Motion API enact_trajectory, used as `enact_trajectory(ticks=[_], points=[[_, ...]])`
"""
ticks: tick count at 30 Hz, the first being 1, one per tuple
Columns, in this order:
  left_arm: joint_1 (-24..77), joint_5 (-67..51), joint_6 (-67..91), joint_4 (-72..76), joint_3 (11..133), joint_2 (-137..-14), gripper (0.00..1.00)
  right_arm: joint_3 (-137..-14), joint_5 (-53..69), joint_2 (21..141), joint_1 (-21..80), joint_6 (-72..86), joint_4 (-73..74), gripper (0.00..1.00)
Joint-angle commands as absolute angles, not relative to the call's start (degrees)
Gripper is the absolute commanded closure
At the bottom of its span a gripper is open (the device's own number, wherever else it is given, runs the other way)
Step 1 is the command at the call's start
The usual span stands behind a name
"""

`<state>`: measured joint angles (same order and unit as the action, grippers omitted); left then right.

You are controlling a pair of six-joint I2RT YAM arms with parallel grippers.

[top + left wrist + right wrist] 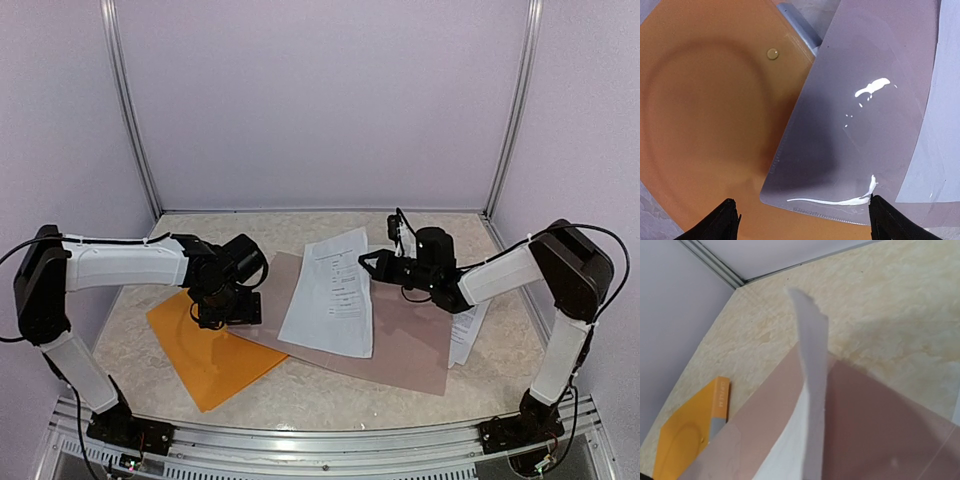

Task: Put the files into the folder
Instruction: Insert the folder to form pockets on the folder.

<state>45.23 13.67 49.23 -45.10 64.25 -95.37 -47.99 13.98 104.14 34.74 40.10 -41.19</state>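
The orange folder [205,355] lies flat at the front left, its grey spine strip [797,25] at the far side. My left gripper [226,312] hovers over it, open and empty. In the left wrist view its fingertips [800,220] straddle the rounded corner of a glossy grey-brown board [860,125] that overlaps the folder [705,115]. A printed white sheet [330,290] lies on the board [410,345]. My right gripper [368,263] is shut on this sheet's right edge, which curls upward [812,390]. Its fingers are out of the right wrist view.
More white sheets [468,335] stick out from under the board's right side, beneath the right arm. Pale walls and metal posts [135,130] enclose the back and sides. The folder's spine end shows in the right wrist view [685,435].
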Motion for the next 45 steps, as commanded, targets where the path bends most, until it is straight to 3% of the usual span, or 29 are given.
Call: enact_trajectory(ticks=[1, 17, 39, 45], points=[[41.96, 8.92, 48.88, -42.54, 60.15, -91.99, 0.13, -47.64, 13.51, 105.65, 35.51, 40.87, -43.41, 1.0], [36.8, -5.36, 51.32, -28.93, 55.91, -94.04, 0.13, -49.02, 13.23, 107.8, 36.03, 41.94, -45.0, 1.0], [38.76, -3.12, 51.65, -30.7, 58.62, -96.94, 0.12, -49.84, 15.55, 111.99, 36.47, 44.94, -49.81, 1.0], [38.85, -2.89, 51.53, -30.99, 58.79, -96.94, 0.12, -51.25, 11.04, 109.27, 36.47, 39.03, -40.83, 1.0]])
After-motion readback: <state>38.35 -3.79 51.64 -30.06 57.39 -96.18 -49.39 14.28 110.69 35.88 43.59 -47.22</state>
